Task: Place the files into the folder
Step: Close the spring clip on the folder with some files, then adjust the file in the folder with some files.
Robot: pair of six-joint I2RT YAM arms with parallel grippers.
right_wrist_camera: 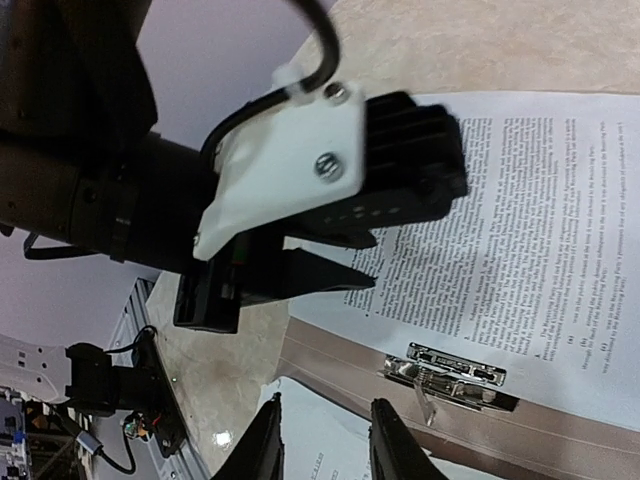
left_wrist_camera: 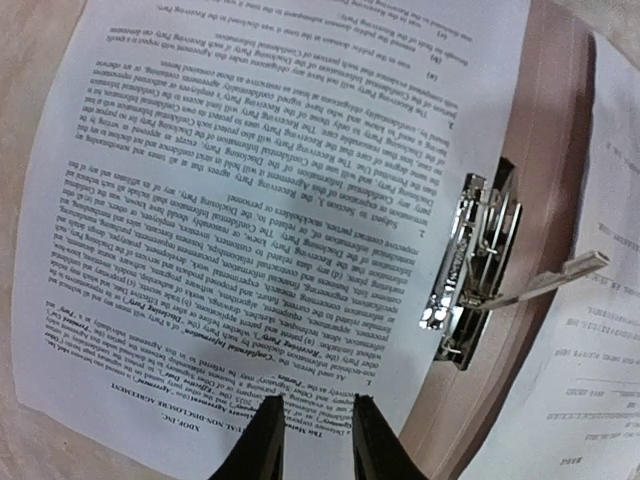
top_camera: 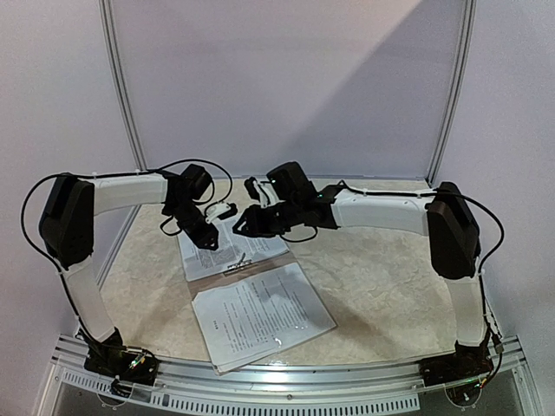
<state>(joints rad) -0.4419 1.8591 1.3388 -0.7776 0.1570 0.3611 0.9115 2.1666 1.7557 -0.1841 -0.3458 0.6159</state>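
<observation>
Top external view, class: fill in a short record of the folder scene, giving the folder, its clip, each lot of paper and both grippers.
folder: open flat, tan strip showing across the middle
clip: silver, on that tan strip, lever sticking out
far sheet: on the folder's far half, edge at the clip
near sheets: on the near side of the clip, skewed
left gripper: open, over the far sheet's edge
right gripper: open, empty, above the folder

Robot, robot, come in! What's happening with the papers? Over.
Left gripper open, above far sheet. Right gripper open, near clip. Sheet lies on open folder; second stack past the clip. Grippers crowded together.
</observation>
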